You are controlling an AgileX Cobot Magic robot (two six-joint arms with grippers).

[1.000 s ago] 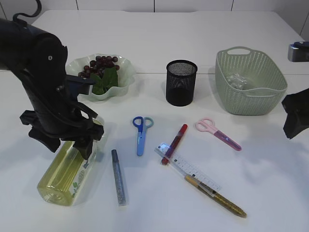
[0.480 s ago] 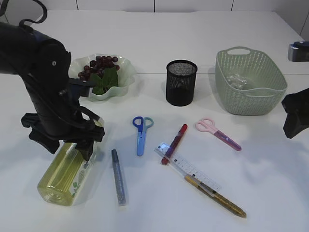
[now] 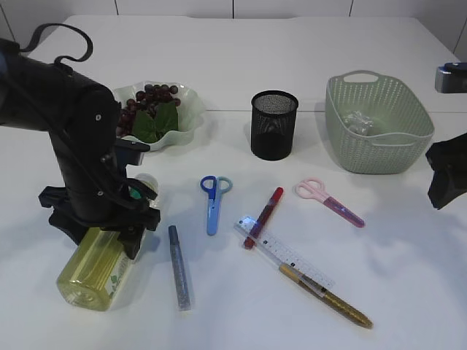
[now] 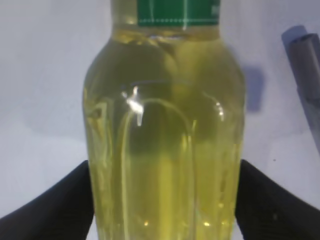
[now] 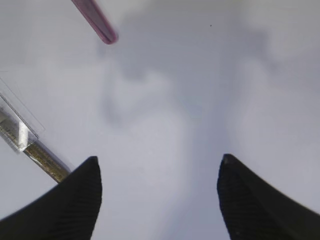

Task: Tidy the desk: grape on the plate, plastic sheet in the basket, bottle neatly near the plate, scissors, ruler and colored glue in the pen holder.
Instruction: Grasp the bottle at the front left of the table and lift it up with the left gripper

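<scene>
Two fingers of the left gripper flank the lying bottle on the table, spread wide, seemingly not yet squeezing. Bottle step is in hand; next calls for closing, lifting and standing it near the plate. Right gripper hangs spread and empty.

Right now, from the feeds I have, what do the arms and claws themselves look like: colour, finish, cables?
Both arms are matte black. The left arm has bulky rounded joints, small silver screws and a black cable looping above its shoulder. Its left claw shows two broad, black, tapering fingers. The right claw has the same black, wedge-shaped fingers; of the right arm only a black angular part shows.
</scene>
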